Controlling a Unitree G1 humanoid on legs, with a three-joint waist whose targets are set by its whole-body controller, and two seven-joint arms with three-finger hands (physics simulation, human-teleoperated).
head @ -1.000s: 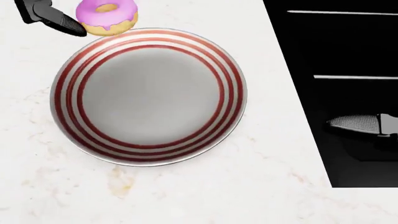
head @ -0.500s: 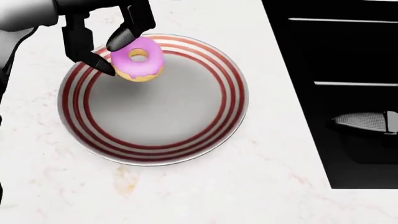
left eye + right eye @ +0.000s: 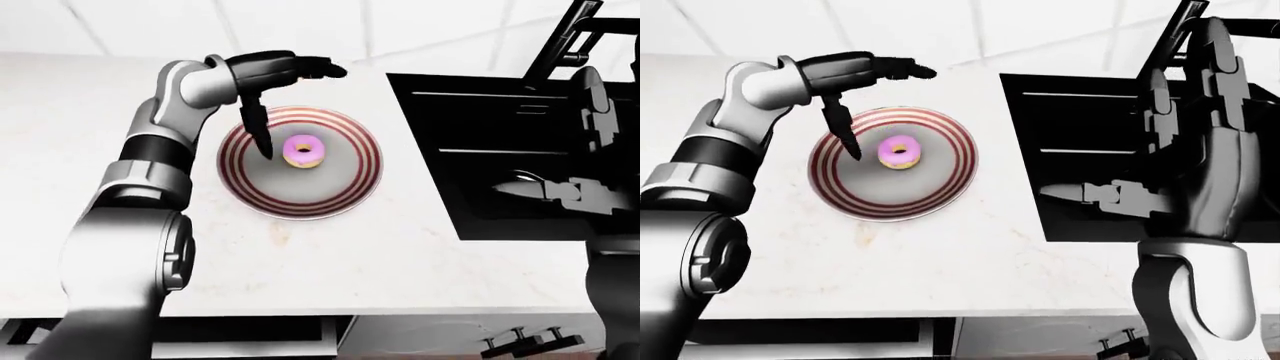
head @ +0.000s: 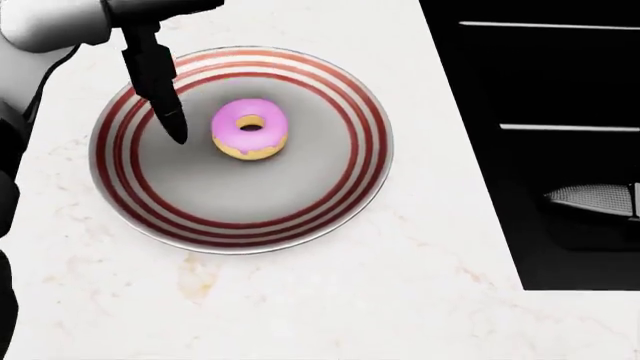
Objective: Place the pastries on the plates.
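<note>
Progress is looking well advanced for this one pastry: the doughnut is lying flat on the plate, a little above and left of the plate's middle in the head view, inside the grey centre and clear of the red rings. No finger is touching it. Judging from the task's plural wording, other pastries and plates may be waiting, but none is showing in any view, so what remains cannot be told beyond that.

The left hand is hanging over the plate's upper-left side with its fingers spread apart and nothing between them; one dark finger is pointing down toward the plate just left of the doughnut, while the others are reaching out toward the view's right. The right hand is hovering over the black sink on the right, well apart from the plate, fingers loosely extended and holding nothing.

The doughnut is looking like a small ring with glossy pink icing on top, a pale golden dough showing along its lower edge, and a small hole in the centre. It is resting level, icing upward. The plate is sitting on the pale marbled counter, near the sink's edge.
</note>
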